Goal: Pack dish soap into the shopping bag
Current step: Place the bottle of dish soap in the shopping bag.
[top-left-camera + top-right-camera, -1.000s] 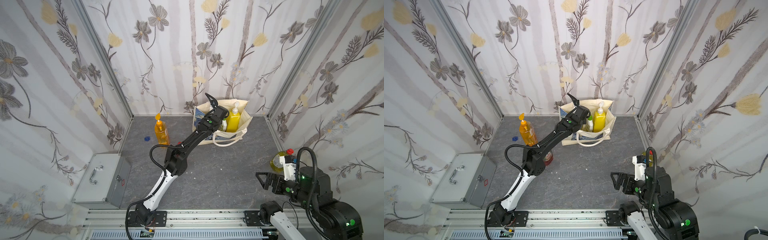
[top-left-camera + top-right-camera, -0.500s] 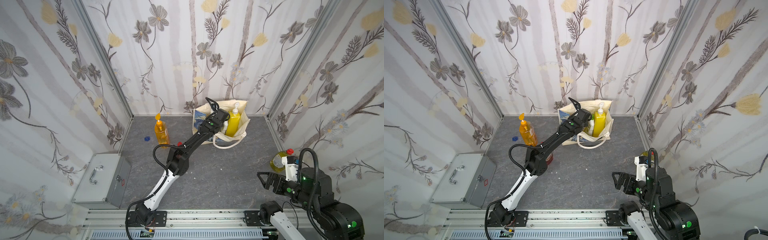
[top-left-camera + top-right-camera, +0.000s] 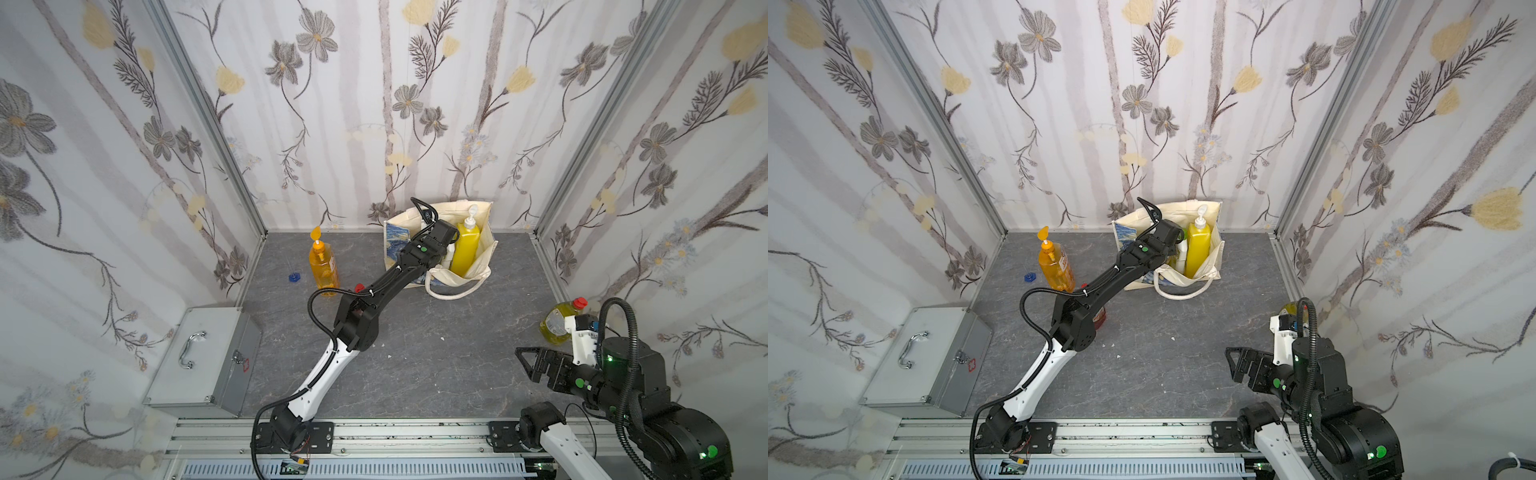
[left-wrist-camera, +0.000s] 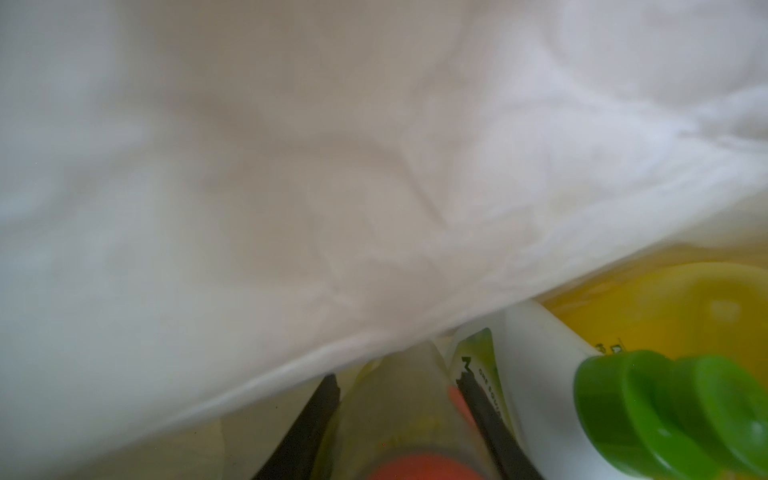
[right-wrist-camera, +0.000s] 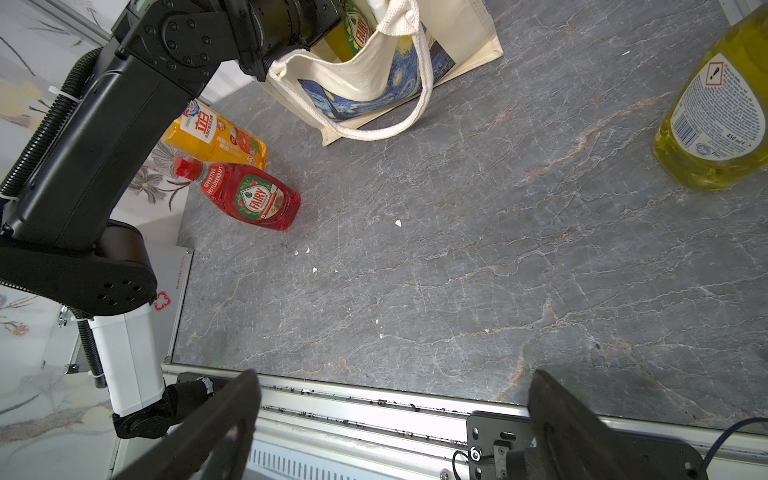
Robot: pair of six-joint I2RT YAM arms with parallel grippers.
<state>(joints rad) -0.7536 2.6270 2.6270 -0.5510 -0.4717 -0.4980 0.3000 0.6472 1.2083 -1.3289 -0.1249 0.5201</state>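
Note:
The shopping bag (image 3: 484,259) (image 3: 1216,253) stands at the back wall, with a yellow pump bottle (image 3: 465,249) (image 3: 1198,253) upright inside. My left gripper (image 4: 397,380) reaches down into the bag. Its fingers flank a yellow-green, red-capped bottle (image 4: 399,415), beside a white green-capped bottle (image 4: 540,374). The blur hides whether they still press it. An orange pump bottle (image 3: 322,266) (image 5: 216,137) and a red bottle (image 5: 253,199) stand left of the bag. Another yellow-green bottle (image 3: 555,326) (image 5: 715,116) stands by the right wall. My right gripper (image 3: 530,365) (image 5: 395,378) hovers open and empty near the front right.
A closed metal case (image 3: 199,361) lies at the front left. A small blue cap (image 3: 294,277) sits near the orange bottle. The bag's cream handle (image 3: 455,293) droops onto the floor. The left arm (image 3: 374,299) spans the middle, and a rail (image 3: 415,432) runs along the front edge.
The left wrist has sunk a little deeper into the bag. The right arm has barely shifted.

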